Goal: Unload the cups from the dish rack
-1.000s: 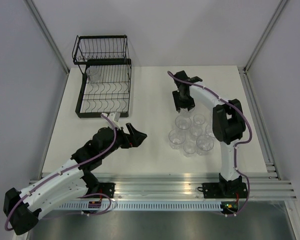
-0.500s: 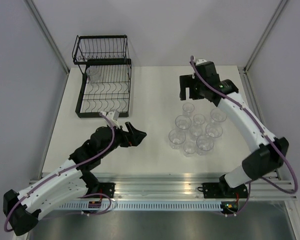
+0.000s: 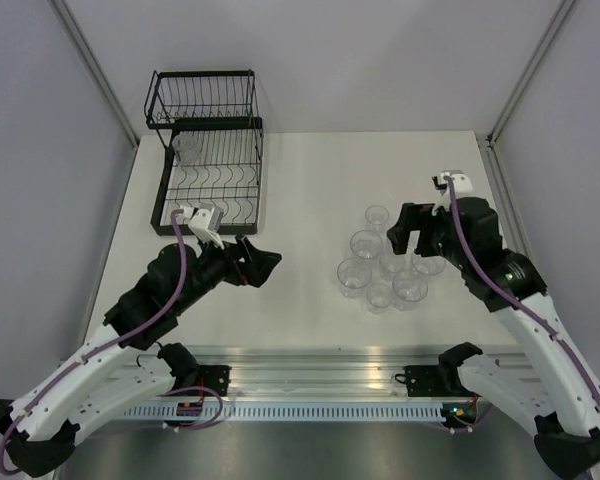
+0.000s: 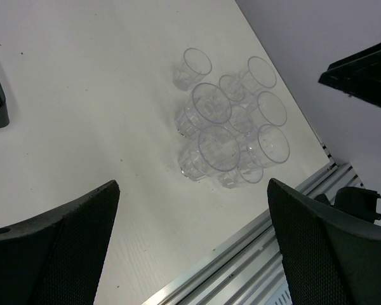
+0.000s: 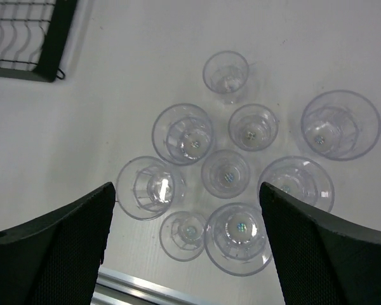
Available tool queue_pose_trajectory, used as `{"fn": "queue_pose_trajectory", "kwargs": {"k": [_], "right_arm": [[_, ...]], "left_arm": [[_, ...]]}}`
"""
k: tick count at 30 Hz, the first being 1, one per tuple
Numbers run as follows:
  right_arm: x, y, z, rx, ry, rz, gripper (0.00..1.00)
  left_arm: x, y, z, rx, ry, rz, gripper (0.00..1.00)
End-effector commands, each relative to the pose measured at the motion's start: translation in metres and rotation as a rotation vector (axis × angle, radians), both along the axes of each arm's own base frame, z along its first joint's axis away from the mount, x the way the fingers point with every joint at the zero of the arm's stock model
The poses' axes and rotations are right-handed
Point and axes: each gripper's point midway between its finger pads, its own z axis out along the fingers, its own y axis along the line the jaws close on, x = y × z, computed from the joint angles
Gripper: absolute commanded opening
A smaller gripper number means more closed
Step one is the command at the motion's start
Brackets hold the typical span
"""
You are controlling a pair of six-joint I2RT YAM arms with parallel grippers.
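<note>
The left gripper [image 3: 263, 266] was wide and empty, just beside the near end of the dish rack [image 3: 208, 190]. The right gripper [image 3: 408, 238], also wide and empty, hung over a tight group of upright cups [image 3: 385, 268] on the surface [image 3: 300, 180]. One more cup [image 3: 185, 146] sat in the far left corner of the rack.

You have the dish rack [image 3: 208, 180] at the far left of the table [image 3: 300, 190]. One cup [image 3: 187, 147] sits in its far-left corner. Nine cups [image 5: 225, 173] stand bunched on the table right of centre, well apart from the rack, with one just behind the rest. Your left gripper [image 3: 265, 262] lies between rack and cluster. Your right gripper [image 3: 408, 235] is above the cluster's right side.
</note>
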Motion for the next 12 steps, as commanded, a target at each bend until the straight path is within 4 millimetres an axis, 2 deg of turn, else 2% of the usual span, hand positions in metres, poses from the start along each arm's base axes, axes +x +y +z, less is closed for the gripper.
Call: {"fn": "queue_pose_trajectory", "kwargs": {"k": [1,5,6,7,9,12], "right_arm": [[-0.011,0.009,0.048,0.123,-0.173,0.053,0.98],[-0.02,0.005,0.06,0.119,-0.195,0.065,0.98],[-0.021,0.004,0.057,0.109,-0.175,0.064,0.98],[-0.023,0.008,0.067,0.12,-0.181,0.089,0.98],[-0.026,0.011,0.069,0.117,-0.155,0.113,0.98],[-0.026,0.014,0.089,0.138,-0.181,0.124,0.98]], "left_arm": [[-0.007,0.018,0.011,0.088,-0.035,0.01,1.0],[-0.015,0.031,0.025,0.069,-0.049,0.031,1.0],[-0.017,0.034,0.029,0.064,-0.048,0.038,1.0],[-0.018,0.037,0.035,0.047,-0.055,0.052,1.0],[-0.022,0.038,0.052,0.007,-0.07,0.048,1.0],[-0.025,0.038,0.072,-0.014,-0.106,0.033,1.0]]}}
